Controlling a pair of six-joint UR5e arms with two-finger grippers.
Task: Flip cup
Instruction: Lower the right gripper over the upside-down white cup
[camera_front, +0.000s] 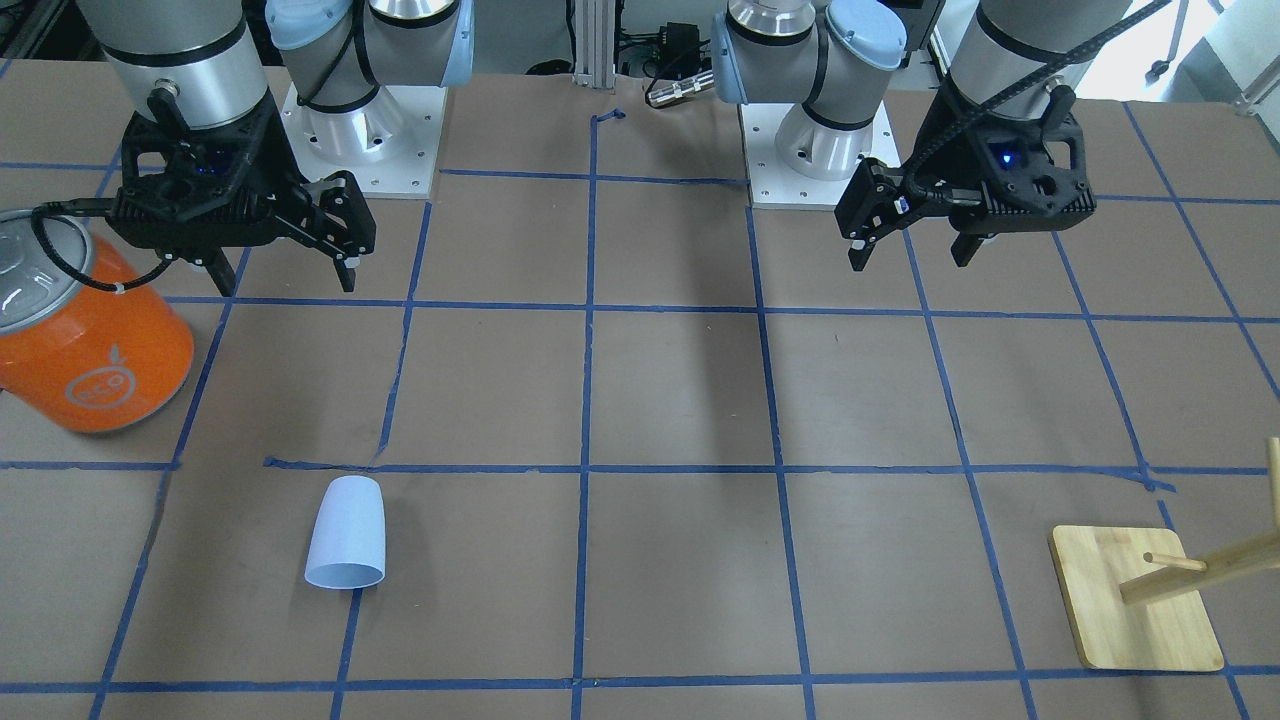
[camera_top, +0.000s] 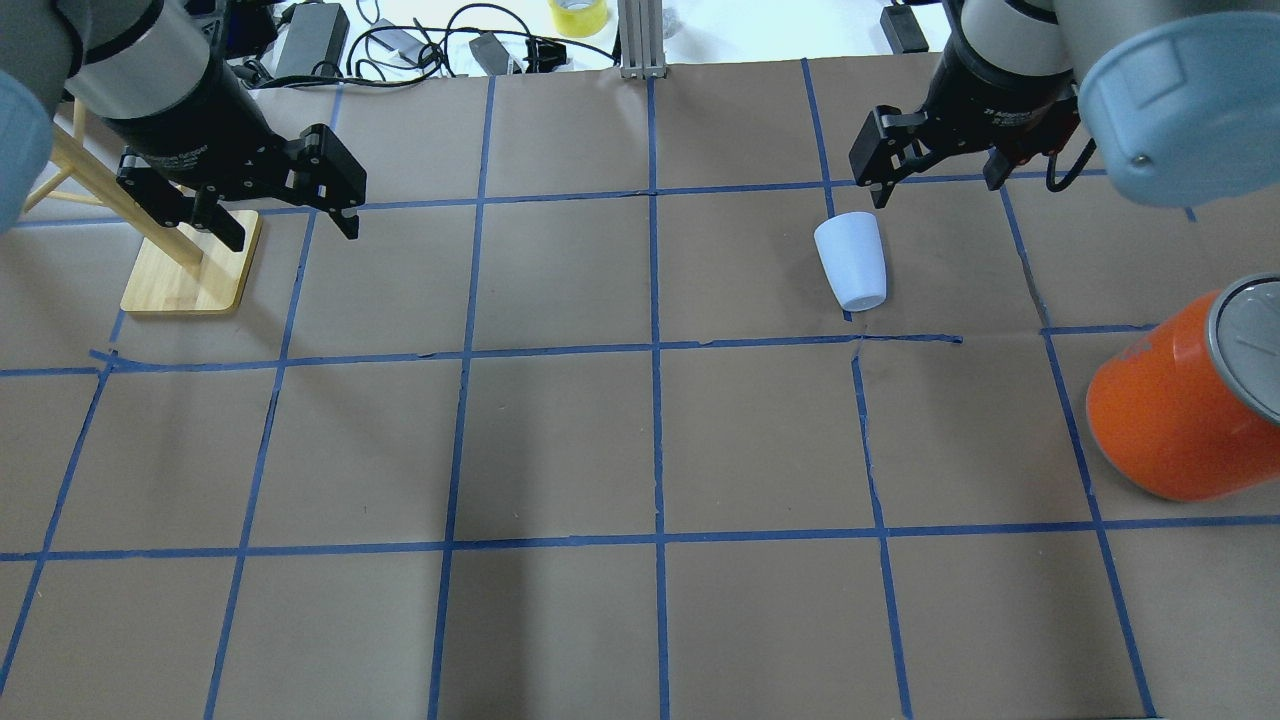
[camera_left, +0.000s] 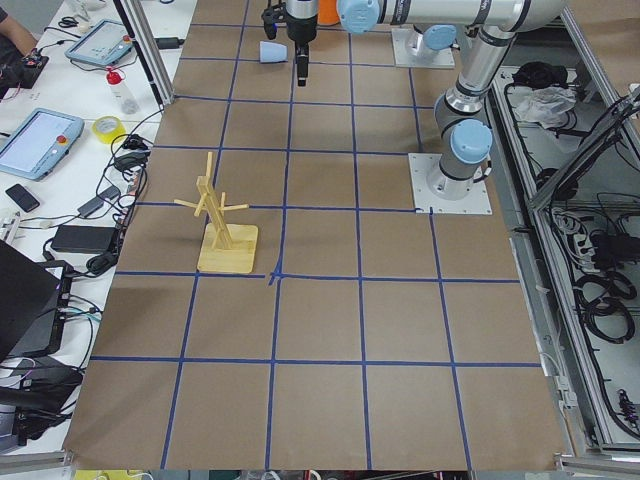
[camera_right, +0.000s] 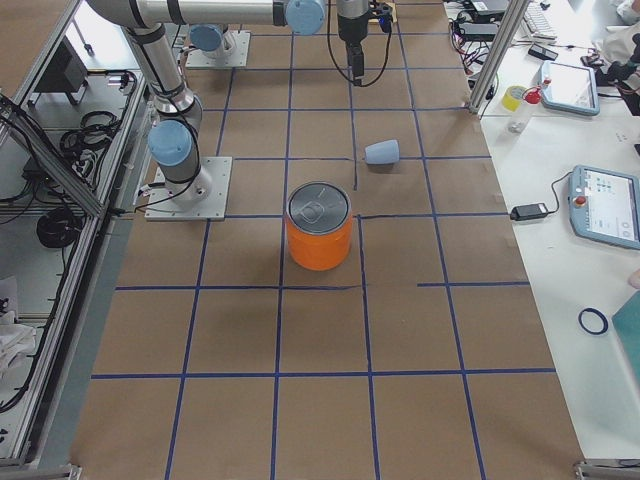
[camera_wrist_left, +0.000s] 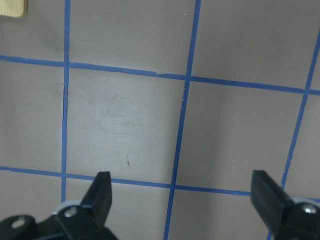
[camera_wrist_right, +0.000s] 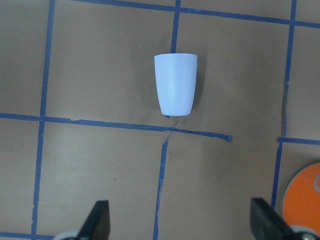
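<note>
Lavender-blue cup (camera_front: 345, 532) on side, on tbl (camera_front: 680, 400)

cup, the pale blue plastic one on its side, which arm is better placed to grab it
Right. The pale lavender-blue plastic cup lies on the robot's right side, near the open right gripper and in its wrist view. The open left gripper hangs far off by the wooden peg stand.
</note>
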